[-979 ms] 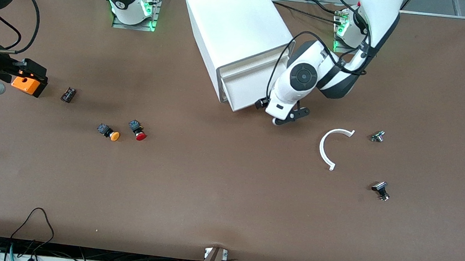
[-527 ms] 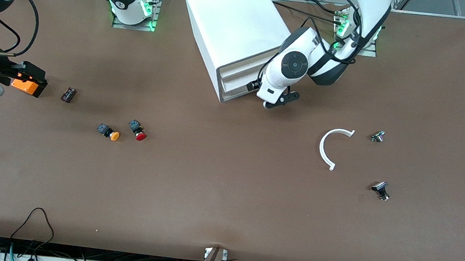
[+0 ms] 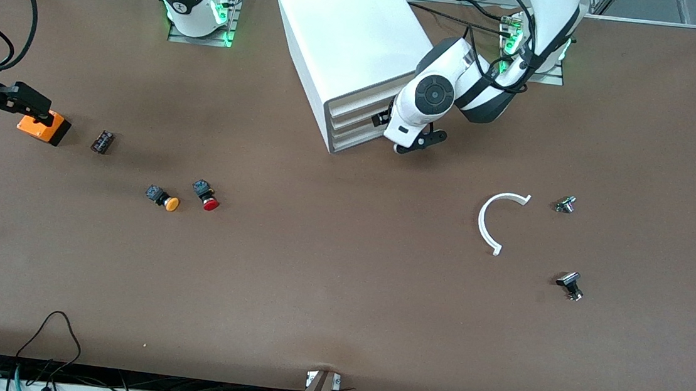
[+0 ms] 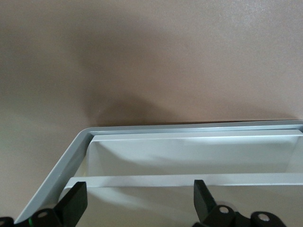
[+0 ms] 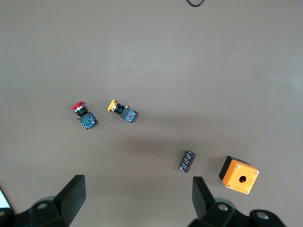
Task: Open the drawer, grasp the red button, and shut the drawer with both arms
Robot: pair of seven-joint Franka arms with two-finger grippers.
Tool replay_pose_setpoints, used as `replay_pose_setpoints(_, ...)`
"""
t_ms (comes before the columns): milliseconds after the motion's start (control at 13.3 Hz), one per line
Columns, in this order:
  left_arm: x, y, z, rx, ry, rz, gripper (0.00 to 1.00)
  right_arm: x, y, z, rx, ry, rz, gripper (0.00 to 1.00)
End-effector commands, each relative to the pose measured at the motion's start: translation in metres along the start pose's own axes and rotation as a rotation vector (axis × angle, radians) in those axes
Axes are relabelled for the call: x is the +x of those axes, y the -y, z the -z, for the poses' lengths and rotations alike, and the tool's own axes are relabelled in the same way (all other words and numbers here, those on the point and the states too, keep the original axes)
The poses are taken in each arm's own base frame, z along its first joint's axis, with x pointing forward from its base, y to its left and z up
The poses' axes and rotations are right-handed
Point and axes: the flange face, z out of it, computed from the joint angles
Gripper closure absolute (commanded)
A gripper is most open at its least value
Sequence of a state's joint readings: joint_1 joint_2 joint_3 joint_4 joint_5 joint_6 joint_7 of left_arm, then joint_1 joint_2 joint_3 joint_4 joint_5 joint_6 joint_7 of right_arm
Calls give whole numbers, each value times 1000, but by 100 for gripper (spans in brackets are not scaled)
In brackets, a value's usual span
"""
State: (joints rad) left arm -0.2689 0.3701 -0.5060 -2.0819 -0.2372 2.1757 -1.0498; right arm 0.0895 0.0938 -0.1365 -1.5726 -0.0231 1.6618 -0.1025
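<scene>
The red-capped button (image 3: 208, 199) lies on its side on the table, beside an orange-capped button (image 3: 165, 199). The right wrist view shows the red button (image 5: 81, 112) too. At the back stands the white cabinet (image 3: 350, 32), and the drawer (image 3: 356, 134) sits flush with the other fronts. My left gripper (image 3: 415, 143) is at the cabinet's front, open. In the left wrist view the left gripper (image 4: 139, 196) straddles a white drawer front (image 4: 189, 156) inside the grey frame (image 4: 61, 165). My right gripper (image 3: 23, 101) hangs open and empty over the orange box (image 3: 45, 127); the right wrist view shows the right gripper (image 5: 137, 194) over the things on the table.
A dark cylindrical part (image 3: 102, 141) lies beside the orange box. Toward the left arm's end lie a white curved strip (image 3: 489, 223) and two small metal parts (image 3: 566, 204) (image 3: 570, 284). Cables hang along the table edge nearest the front camera.
The left gripper moved toward the cabinet, and the drawer that stood out slid in until flush. The right gripper barely moved above the orange box, which stayed on the table.
</scene>
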Motion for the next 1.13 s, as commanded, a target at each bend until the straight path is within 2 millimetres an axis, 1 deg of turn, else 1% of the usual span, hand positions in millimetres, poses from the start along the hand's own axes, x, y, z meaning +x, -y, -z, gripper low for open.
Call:
replay_pose_setpoints(0,11,11,18,-22,6,-29,1,2,-2,0,16,-5,14,0)
replay_pose_setpoints(75,26,17,28,-42,-1,-49,1,1,-2,0,15,-2,15,0)
replay_pose_setpoints(151,44,23,45,-71,-20,-58,1,0,-2,2,15,-2,15,0)
replay_pose_setpoints(377,101,48,102,-146,-106,-86,1,0,-3,4,13,-9,15,0)
replay_pose_setpoints(452,122,60,125,-172,-139,-98,1,1,-2,4,10,-12,17,0)
replay_pose_setpoints(527,136,72,143,-189,-167,-117,1,1,-3,4,7,-11,16,0)
replay_pose_setpoints(603,149,86,160,-195,-183,-131,1,1,-3,3,6,-8,17,0)
replay_pose_setpoints(753,174,115,200,-201,-210,-178,1,1,-4,3,4,-9,16,0)
replay_pose_setpoints(829,186,132,222,-200,-220,-201,1,1,-4,3,4,-9,16,0)
replay_pose_setpoints(904,198,154,249,-197,-234,-233,1,1,-4,2,2,-8,16,0)
replay_pose_setpoints(1055,211,196,286,-151,-231,-331,1,1,-4,3,2,-9,16,0)
